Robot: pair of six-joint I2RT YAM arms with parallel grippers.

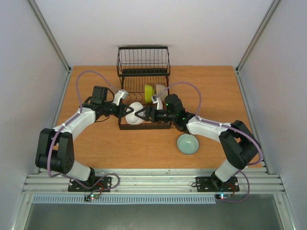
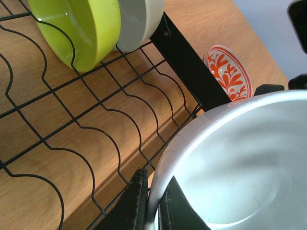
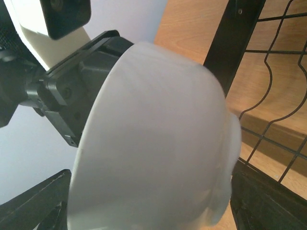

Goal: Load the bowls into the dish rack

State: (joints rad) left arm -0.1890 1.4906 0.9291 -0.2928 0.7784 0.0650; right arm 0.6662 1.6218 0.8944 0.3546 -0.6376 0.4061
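My left gripper (image 1: 128,111) (image 2: 153,179) is shut on the rim of a plain white bowl (image 1: 135,115) (image 2: 240,163) (image 3: 158,134), holding it on edge over the near end of the black wire dish rack (image 1: 143,62) (image 2: 182,67). My right gripper (image 1: 143,115) (image 3: 148,203) stands wide open with a finger on each side of that bowl. A yellow-green bowl (image 1: 149,92) (image 2: 81,28) and a cream bowl (image 1: 160,90) (image 2: 141,19) stand on edge in the rack. On the table lie a pale teal bowl (image 1: 187,143) and a red-patterned bowl (image 2: 229,72).
The rack's taller wire basket section (image 1: 143,57) is at the far end. Both arms meet over the rack's near end, and the right arm hides the red-patterned bowl from above. Grey walls close in the table on three sides.
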